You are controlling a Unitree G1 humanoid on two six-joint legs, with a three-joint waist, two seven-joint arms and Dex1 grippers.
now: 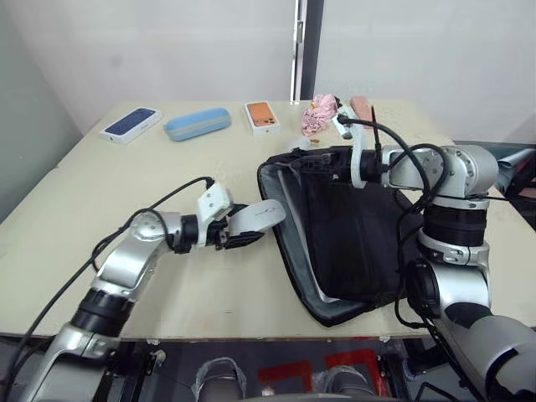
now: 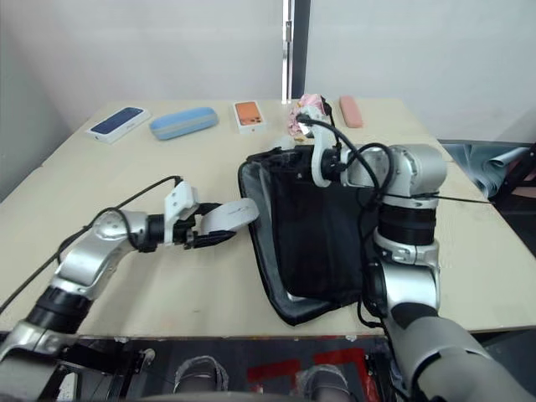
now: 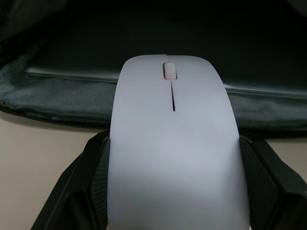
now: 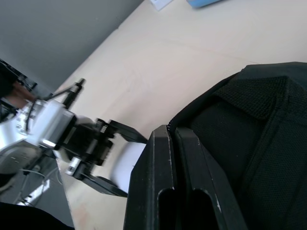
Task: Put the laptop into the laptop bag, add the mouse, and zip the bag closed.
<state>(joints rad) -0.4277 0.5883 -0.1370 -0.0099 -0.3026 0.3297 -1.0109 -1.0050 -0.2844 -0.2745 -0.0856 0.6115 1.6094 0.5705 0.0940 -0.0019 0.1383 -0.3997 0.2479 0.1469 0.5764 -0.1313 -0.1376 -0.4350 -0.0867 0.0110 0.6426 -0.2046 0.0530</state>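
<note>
The left gripper holds the mouse clamped between its fingers, just beside the open edge of the laptop bag. The bag lies on the counter with the laptop's edge visible inside. The right gripper has its fingers pressed together on the bag's raised top flap.

Left gripper reaches forward, fingers clamping the mouse; right gripper (fingers together) pinches the bag.
</note>
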